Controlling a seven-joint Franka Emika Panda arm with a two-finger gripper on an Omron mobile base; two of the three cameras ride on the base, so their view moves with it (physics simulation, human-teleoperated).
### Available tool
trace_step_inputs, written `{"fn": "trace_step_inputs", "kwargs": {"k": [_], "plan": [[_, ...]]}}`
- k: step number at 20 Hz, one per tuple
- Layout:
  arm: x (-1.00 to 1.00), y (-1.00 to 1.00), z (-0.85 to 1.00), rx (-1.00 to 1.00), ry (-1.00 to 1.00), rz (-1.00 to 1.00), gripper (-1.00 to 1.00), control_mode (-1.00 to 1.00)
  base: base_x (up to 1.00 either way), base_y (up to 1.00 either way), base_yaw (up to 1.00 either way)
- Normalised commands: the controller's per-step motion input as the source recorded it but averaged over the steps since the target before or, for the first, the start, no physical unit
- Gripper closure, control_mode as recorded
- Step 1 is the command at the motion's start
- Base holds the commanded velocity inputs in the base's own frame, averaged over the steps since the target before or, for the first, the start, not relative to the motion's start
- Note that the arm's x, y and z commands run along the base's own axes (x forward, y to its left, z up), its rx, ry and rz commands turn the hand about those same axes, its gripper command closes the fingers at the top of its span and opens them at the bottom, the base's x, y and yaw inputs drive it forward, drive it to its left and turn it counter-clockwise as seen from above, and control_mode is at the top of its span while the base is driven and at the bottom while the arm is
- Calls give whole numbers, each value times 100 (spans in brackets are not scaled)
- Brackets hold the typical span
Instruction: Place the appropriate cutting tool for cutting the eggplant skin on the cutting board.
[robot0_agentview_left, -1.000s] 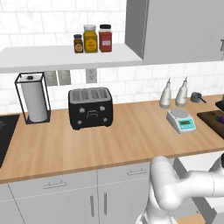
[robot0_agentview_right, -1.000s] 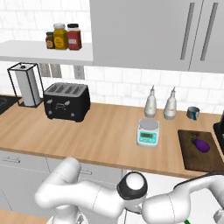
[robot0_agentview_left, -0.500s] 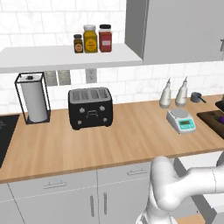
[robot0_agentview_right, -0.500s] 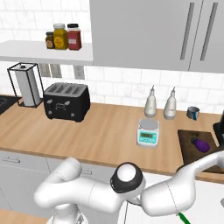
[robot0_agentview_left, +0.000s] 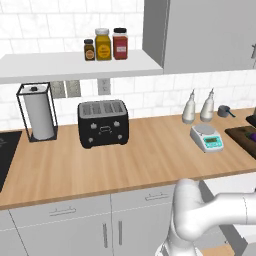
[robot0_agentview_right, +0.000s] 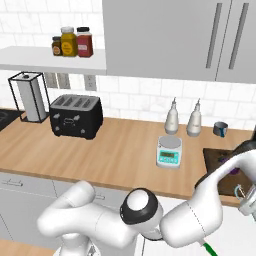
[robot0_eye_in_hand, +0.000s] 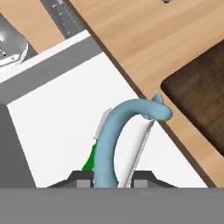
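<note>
Blue peeler (robot0_eye_in_hand: 114, 144) in gripper (robot0_eye_in_hand: 113, 177), long axis twd cutting board (robot0_eye_in_hand: 202, 98).

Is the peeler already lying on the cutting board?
No: in the hand view the peeler sits between the gripper fingers over the open drawer, beside the cutting board.

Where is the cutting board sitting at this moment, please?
The cutting board lies at the far right end of the wooden counter, right of the white scale; the hand view shows its dark corner at upper right.
</note>
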Motion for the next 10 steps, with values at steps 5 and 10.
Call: {"fn": "trace_step_inputs", "kwargs": {"k": [5, 10], "plan": [[93, 91, 0, 0, -23, 29, 100, -100, 0, 0, 0], [99, 19, -9, -2, -18, 13, 100, -100, 0, 0, 0]]}}
